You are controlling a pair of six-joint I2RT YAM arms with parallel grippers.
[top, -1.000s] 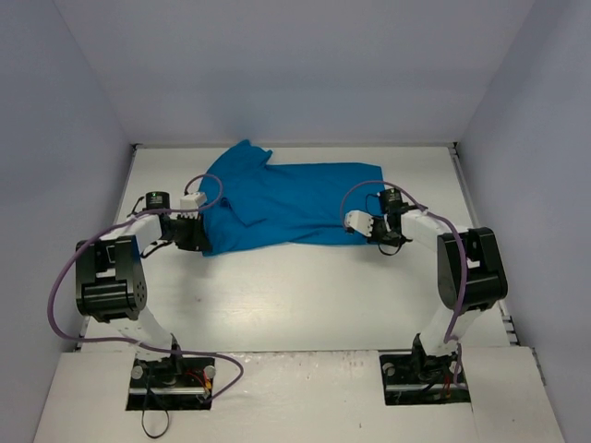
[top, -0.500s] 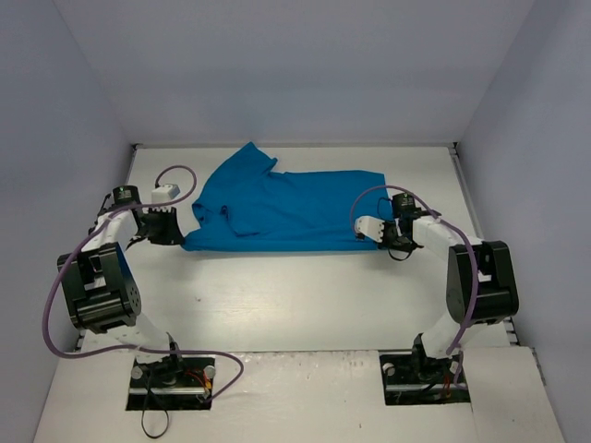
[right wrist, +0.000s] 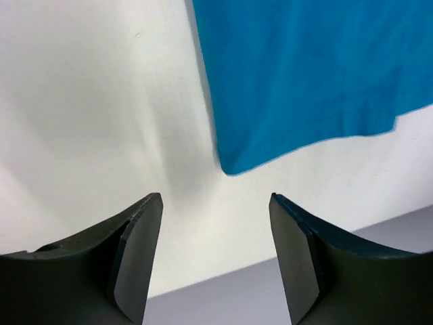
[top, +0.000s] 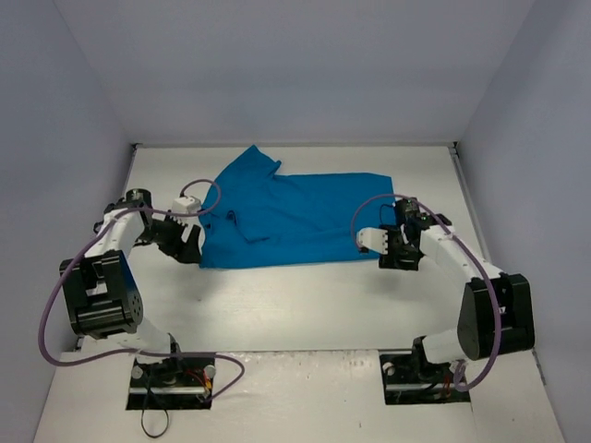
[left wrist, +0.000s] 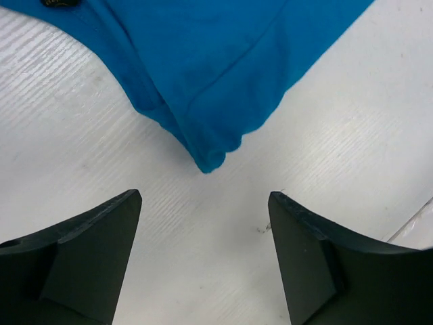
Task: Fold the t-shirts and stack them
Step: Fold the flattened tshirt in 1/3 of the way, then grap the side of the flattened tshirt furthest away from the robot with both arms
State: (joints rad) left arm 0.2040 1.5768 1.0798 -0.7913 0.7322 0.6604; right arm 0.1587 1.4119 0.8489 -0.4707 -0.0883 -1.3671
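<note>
The teal-blue t-shirt [top: 286, 214] lies spread on the white table [top: 295, 305], with a sleeve toward the far left. My left gripper [top: 192, 249] stands open just short of the shirt's near left corner [left wrist: 210, 161], touching nothing. In the left wrist view the left gripper [left wrist: 203, 257] has only bare table between its black fingers [left wrist: 88, 250], below the t-shirt [left wrist: 203, 61]. My right gripper [top: 384, 253] is open beside the shirt's near right corner. The right wrist view shows the right gripper [right wrist: 215, 257] empty, a little back from the t-shirt [right wrist: 304, 74].
Grey-blue walls [top: 55, 138] close in the table on the left, back and right. Purple cables [top: 51, 305] loop off both arms. The arm bases [top: 171, 374] sit at the near edge. The wall's foot [right wrist: 379, 237] shows low in the right wrist view.
Both grippers were shut on the shirt's near edge and have opened and let it go. The shirt has come nearer and lies flatter, and both arms have shifted toward the near side.
</note>
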